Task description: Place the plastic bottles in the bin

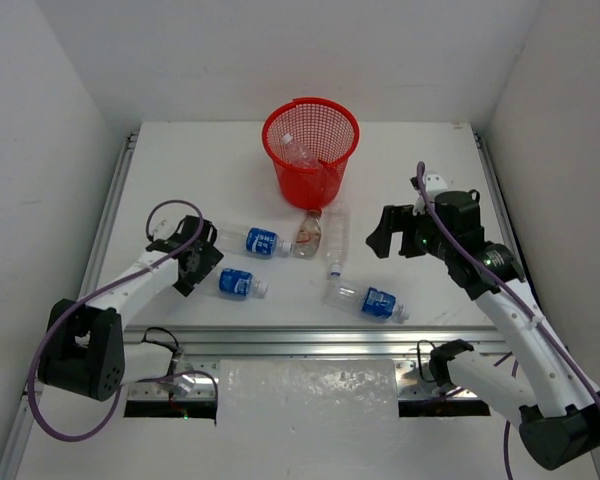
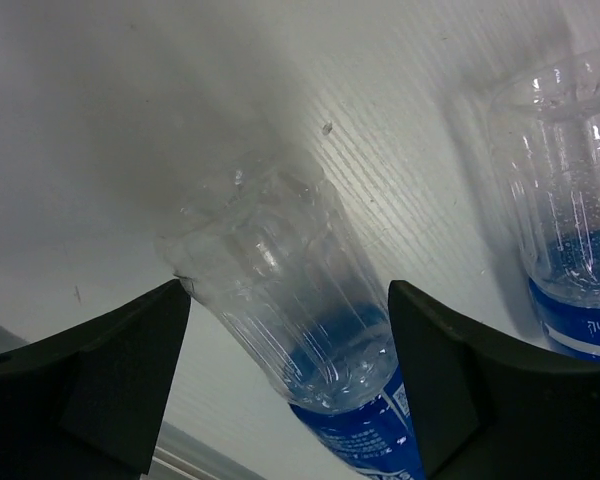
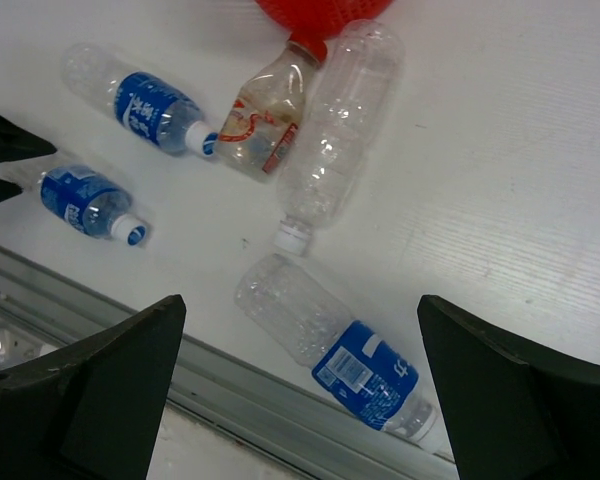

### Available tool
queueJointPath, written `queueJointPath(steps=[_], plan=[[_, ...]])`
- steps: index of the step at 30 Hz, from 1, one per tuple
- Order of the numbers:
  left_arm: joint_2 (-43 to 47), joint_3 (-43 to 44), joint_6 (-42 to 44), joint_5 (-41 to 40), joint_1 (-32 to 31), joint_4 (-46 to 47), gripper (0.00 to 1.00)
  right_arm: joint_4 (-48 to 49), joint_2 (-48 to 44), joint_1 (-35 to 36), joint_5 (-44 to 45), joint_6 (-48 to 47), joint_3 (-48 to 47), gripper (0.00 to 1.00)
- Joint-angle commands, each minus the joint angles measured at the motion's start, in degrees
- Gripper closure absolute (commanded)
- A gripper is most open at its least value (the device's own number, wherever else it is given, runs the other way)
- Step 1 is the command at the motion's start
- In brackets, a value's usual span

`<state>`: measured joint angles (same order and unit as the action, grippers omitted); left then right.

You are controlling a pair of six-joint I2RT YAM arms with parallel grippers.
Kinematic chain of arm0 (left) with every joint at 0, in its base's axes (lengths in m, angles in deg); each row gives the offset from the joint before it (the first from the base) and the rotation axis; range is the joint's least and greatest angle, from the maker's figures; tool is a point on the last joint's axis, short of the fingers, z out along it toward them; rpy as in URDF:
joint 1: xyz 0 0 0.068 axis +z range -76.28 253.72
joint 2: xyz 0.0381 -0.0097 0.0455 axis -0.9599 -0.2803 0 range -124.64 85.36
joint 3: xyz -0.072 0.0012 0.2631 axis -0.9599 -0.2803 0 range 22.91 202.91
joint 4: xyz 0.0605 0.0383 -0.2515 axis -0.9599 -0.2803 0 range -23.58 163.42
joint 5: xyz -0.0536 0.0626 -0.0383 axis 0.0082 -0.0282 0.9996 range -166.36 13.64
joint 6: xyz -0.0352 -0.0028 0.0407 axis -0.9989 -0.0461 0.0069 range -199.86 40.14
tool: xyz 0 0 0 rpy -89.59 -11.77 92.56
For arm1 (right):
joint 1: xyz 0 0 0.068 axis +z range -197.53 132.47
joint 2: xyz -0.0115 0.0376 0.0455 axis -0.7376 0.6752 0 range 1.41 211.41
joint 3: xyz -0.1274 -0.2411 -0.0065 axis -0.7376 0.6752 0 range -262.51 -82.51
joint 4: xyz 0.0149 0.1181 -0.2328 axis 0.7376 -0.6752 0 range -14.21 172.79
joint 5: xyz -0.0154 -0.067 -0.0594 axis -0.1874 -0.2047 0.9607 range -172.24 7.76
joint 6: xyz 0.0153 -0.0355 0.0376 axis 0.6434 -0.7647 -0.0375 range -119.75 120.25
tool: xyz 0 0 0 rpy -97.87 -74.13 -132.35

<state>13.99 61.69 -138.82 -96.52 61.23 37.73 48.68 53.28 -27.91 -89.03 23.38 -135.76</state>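
Note:
The red mesh bin (image 1: 310, 150) stands at the back with one clear bottle (image 1: 298, 150) inside. Five plastic bottles lie on the table: a blue-labelled one (image 1: 260, 240), a brownish-labelled one (image 1: 308, 232), an unlabelled one (image 1: 336, 240), a blue-labelled one near the front rail (image 1: 372, 301), and a blue-labelled one at the left (image 1: 238, 284). My left gripper (image 1: 202, 262) has its fingers (image 2: 130, 360) against both sides of that left bottle (image 2: 280, 270), near its base. My right gripper (image 1: 380, 232) hangs open above the front bottle (image 3: 330, 345), holding nothing.
A metal rail (image 1: 310, 340) runs along the table's front edge, close to the front bottle. White walls enclose the table on three sides. In the left wrist view a second blue-labelled bottle (image 2: 570, 230) lies just right of the fingers.

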Motion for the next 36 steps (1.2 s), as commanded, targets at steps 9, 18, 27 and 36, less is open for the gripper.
queueJointPath(steps=[9, 18, 27, 36], plan=[[3.15, -7.58, -1.16, 2.23, -0.78, 9.32, 0.62, 6.60, -0.99, -0.02, -7.71, 1.83, 3.33, 0.01], [32.32, -14.08, 4.54, 17.85, -1.31, 14.13, 0.93, 21.34, 1.64, 6.91, -30.21, 6.65, 8.52, 0.01], [45.36, -9.79, 12.03, 41.94, -1.48, 38.99, 1.00, 34.28, 13.68, 24.41, -24.87, 17.99, 1.32, 0.01], [37.72, -7.68, 9.30, 53.12, -1.48, 54.58, 0.98, 49.92, 25.10, 28.37, -28.72, 23.36, -6.06, 0.01]])
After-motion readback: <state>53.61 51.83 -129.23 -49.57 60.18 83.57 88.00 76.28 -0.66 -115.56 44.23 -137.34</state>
